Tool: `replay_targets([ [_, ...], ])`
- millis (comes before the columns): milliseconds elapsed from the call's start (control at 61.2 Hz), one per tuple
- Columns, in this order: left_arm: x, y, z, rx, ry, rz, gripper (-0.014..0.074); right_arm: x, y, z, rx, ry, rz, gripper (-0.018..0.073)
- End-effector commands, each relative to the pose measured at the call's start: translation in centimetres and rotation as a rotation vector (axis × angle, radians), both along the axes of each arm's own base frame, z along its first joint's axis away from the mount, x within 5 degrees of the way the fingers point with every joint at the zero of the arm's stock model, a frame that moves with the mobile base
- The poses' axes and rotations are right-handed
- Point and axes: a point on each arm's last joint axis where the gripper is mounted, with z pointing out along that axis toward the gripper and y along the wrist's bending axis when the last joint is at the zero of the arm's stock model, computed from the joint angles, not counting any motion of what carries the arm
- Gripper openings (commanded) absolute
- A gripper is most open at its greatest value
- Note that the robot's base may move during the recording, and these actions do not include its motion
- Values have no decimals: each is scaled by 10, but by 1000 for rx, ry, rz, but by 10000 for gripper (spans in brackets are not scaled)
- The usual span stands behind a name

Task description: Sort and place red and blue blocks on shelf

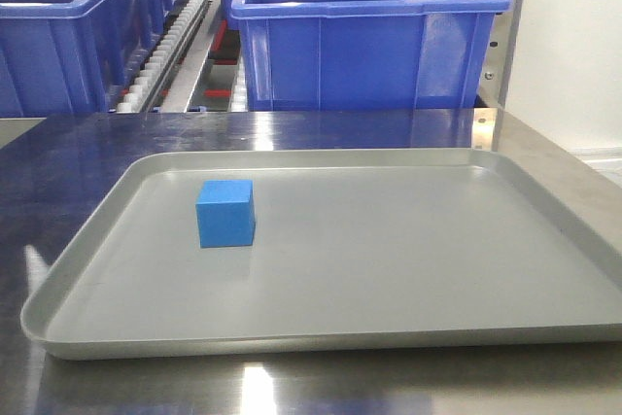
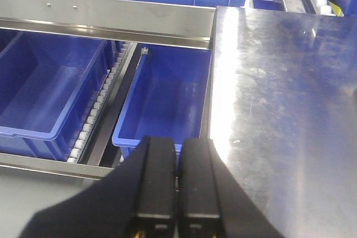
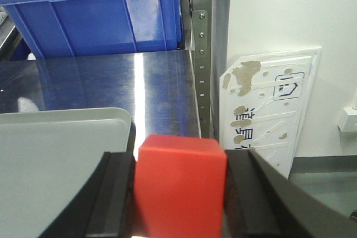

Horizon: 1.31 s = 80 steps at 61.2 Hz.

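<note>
Front-facing view, blue block [image 1: 225, 212] in grey tray [image 1: 408, 269], right gripper [image 3: 180, 196] pinching red block [image 3: 181, 174], left gripper [image 2: 177, 179] closed

matt red block [image 3: 179, 185] — glossy steel tabletop [image 3: 111, 82]

Colours we find around the grey tray [image 1: 408, 269]
We see a bright blue block [image 1: 225, 212] on the pale matte tray; beyond the tray stand deep blue bins [image 1: 360, 41] with white rollers [image 1: 167, 46] between them. Beside the tray's corner, a bright red block [image 3: 179, 185] sits between black fingers [image 3: 114, 193]. The table [image 1: 292, 128] under the tray is brushed silver, mirroring blue.
</note>
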Motion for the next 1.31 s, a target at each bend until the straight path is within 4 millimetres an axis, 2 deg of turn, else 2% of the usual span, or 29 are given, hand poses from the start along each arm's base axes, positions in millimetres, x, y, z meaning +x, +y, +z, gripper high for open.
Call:
replay_targets([
  [0, 1, -2, -3, -2, -45, -17, 122, 1, -1, 17, -8, -106, -16, 49],
  [1094, 1, -1, -2, 31, -48, -17, 122, 1, -1, 17, -8, -106, -16, 49],
  [1209, 1, 0, 6, 81, -78, -18, 122, 1, -1, 17, -8, -106, -16, 49],
  [1290, 1, 0, 19, 79, -105, -17, 122, 1, -1, 17, -8, -106, -16, 49],
])
